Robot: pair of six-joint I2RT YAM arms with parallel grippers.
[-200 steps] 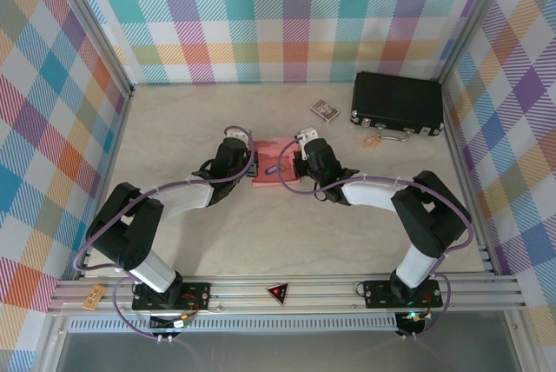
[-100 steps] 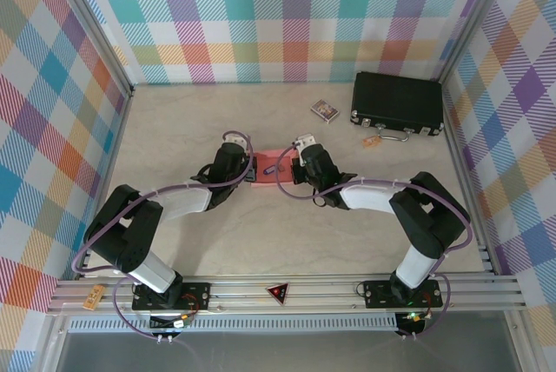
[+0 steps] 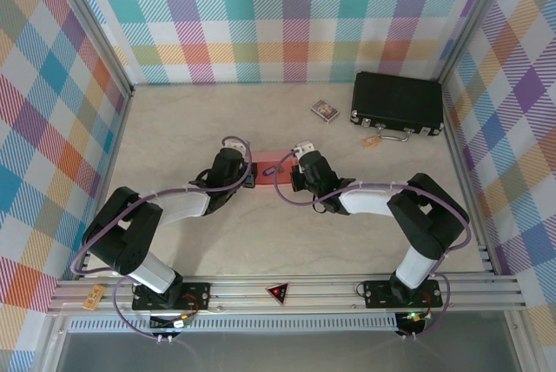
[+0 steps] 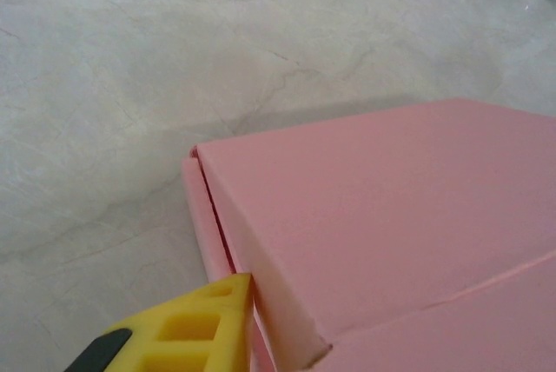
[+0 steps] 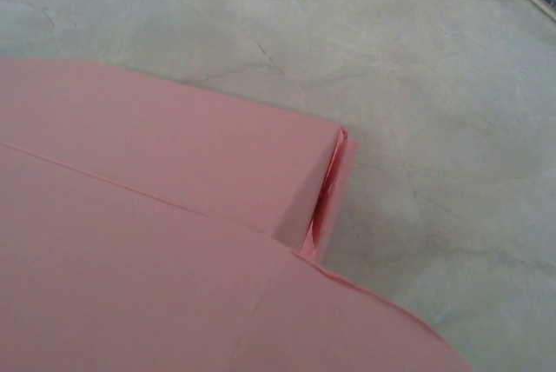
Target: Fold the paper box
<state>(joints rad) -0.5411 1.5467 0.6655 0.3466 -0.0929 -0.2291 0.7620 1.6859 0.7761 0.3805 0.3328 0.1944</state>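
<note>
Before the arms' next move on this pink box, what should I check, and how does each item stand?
1. The paper box lies between left gripper and right gripper: ok.
2. Its top panel is folded down: ok.
3. Its end flap by the right wrist is tucked: not ok, it gapes.
4. The yellow finger of the left gripper is against the box end: ok.
5. Left grip on the box: cannot tell.
6. The black case and card pack are apart from the box: ok.

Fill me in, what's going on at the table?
Two arms are working on the pink paper box: the left end effector at its left end, the right end effector at its right. The box is not fully closed, its right end still gapes. A black case and card pack sit apart behind.
</note>
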